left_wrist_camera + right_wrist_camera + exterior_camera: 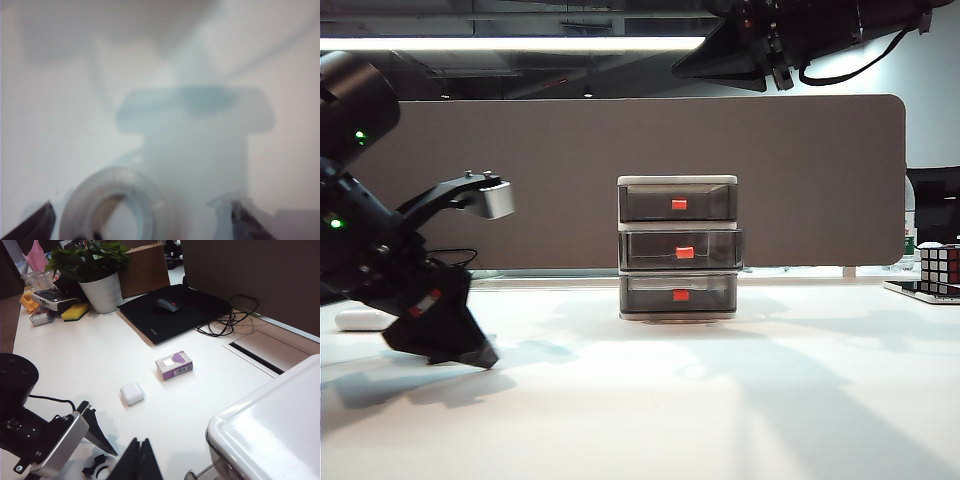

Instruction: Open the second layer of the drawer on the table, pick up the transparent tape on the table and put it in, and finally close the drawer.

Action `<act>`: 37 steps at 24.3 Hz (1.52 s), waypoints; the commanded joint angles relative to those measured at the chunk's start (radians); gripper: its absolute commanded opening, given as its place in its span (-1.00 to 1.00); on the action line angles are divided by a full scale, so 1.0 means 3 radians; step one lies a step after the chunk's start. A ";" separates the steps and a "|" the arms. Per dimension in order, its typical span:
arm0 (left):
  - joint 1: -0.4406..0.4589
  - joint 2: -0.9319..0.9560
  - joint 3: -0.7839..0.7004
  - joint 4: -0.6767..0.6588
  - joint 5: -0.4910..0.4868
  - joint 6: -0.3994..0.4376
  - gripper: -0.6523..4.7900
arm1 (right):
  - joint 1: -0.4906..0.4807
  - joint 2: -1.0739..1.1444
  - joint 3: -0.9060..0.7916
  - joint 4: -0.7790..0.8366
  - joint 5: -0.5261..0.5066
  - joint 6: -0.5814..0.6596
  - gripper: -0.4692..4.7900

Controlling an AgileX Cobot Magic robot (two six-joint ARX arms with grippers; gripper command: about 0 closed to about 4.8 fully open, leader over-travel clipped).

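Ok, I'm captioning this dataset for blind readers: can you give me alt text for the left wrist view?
Blurred close-up from above: the transparent tape lies on the white table between the wide-open fingers of the left gripper, not yet gripped. Soft grey shadows of the arm fall across the table beyond the roll.

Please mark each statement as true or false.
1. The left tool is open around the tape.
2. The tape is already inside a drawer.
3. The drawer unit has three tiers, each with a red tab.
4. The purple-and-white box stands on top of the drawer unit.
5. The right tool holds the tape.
1. True: the left tool, low over the table, has the tape between its open fingers.
2. False: it lies on the table.
3. True: drawer unit, red tab.
4. False: the box lies on the table.
5. False: the right tool, raised near the drawer unit, is shut and empty.
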 commanded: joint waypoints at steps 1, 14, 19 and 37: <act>-0.0001 0.0173 -0.0008 0.0058 -0.0036 0.0023 1.00 | 0.0005 -0.0019 0.0018 0.0014 -0.0014 -0.0015 -0.84; -0.0001 0.0226 -0.0006 -0.0435 -0.0210 -0.0362 0.92 | 0.0018 -0.0027 0.0018 -0.0057 -0.0003 -0.0038 -0.84; -0.0001 0.0211 -0.0005 -0.0514 -0.0209 -0.0445 0.92 | 0.0020 -0.0064 0.0018 -0.0075 -0.0001 -0.0038 -0.84; -0.0003 0.0144 0.0036 -0.0395 -0.0111 -0.0487 -0.48 | 0.0020 -0.0161 0.0018 -0.0168 0.0024 -0.0127 -0.84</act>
